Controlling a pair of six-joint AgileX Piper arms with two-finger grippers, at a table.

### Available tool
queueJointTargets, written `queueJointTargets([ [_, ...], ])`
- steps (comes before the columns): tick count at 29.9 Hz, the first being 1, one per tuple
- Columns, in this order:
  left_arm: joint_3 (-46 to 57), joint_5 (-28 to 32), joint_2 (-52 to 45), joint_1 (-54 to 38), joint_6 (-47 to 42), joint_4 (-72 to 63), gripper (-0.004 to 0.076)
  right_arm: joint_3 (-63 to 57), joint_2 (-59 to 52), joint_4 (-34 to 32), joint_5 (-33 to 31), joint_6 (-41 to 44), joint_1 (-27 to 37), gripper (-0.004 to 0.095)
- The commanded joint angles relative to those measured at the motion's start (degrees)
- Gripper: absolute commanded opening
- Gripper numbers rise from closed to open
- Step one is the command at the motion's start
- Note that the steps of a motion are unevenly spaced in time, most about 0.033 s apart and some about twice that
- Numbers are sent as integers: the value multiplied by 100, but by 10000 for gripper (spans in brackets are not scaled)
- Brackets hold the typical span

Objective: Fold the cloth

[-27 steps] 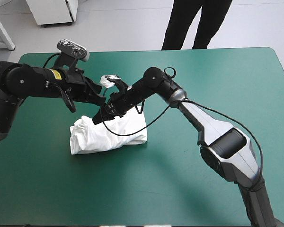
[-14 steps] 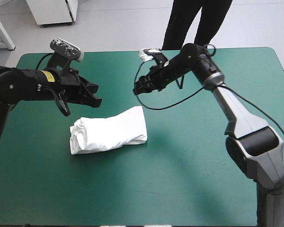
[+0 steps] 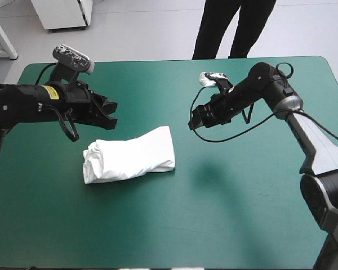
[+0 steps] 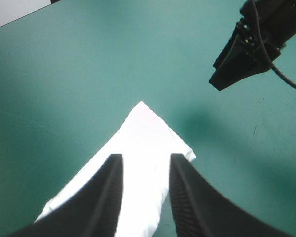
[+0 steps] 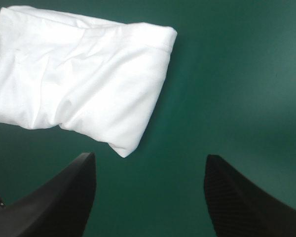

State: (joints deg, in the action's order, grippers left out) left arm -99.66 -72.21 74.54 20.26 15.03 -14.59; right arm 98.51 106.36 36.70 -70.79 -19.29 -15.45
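Observation:
The white T-shirt (image 3: 129,156) lies as a folded bundle on the teal-green cover, left of the table's middle, with nothing touching it. My left gripper (image 3: 112,112) hovers just beyond its far left side, open and holding nothing. In the left wrist view the T-shirt (image 4: 148,133) shows ahead of and under the left gripper (image 4: 144,158). My right gripper (image 3: 195,120) hangs open to the right of the bundle, well clear of it. In the right wrist view the T-shirt (image 5: 79,74) lies ahead of the right gripper (image 5: 150,158). The right gripper (image 4: 239,64) also appears in the left wrist view.
Bare teal-green cover (image 3: 203,214) stretches along the near side and to the right of the bundle. The table's far edge (image 3: 158,61) runs behind both arms.
My right gripper has drawn back from over the T-shirt, to the right. The left gripper has shifted slightly left. The bundle has stayed in place.

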Motion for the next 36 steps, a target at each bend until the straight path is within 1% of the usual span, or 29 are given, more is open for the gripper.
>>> queueJointTargets([
  [1, -128, -150, -165, 13, -21, -210, 279, 53, -125, 469, -74, -183, -9, 614],
  [6, -128, -150, -165, 13, -29, -205, 279, 53, 242, 1033, -37, -394, -130, 614],
  [10, -128, -150, -165, 13, -29, -205, 279, 53, 636, 1057, -21, -487, -372, 614],
  [15, -128, -150, -165, 13, -29, -144, 281, 53, 1039, 1248, -63, -560, -551, 614],
  [18, -128, -150, -165, 13, -29, -144, 281, 53, 1183, 1326, -52, -581, -562, 614],
  [21, -128, -150, -165, 13, -29, -144, 281, 53, 1308, 1562, -42, -682, -562, 614],
  [26, -128, -150, -165, 13, -29, -144, 281, 53, 1436, 1935, 54, -810, -591, 614],
  [30, -128, -150, -165, 13, -29, -155, 281, 53, 1515, 1946, 281, -826, -684, 614],
  [34, -128, -150, -165, 13, -29, -207, 281, 53, 1643, 2061, 355, -826, -795, 614],
  [36, -128, -150, -177, 13, -29, -207, 281, 53, 1712, 2065, 407, -826, -848, 598],
])
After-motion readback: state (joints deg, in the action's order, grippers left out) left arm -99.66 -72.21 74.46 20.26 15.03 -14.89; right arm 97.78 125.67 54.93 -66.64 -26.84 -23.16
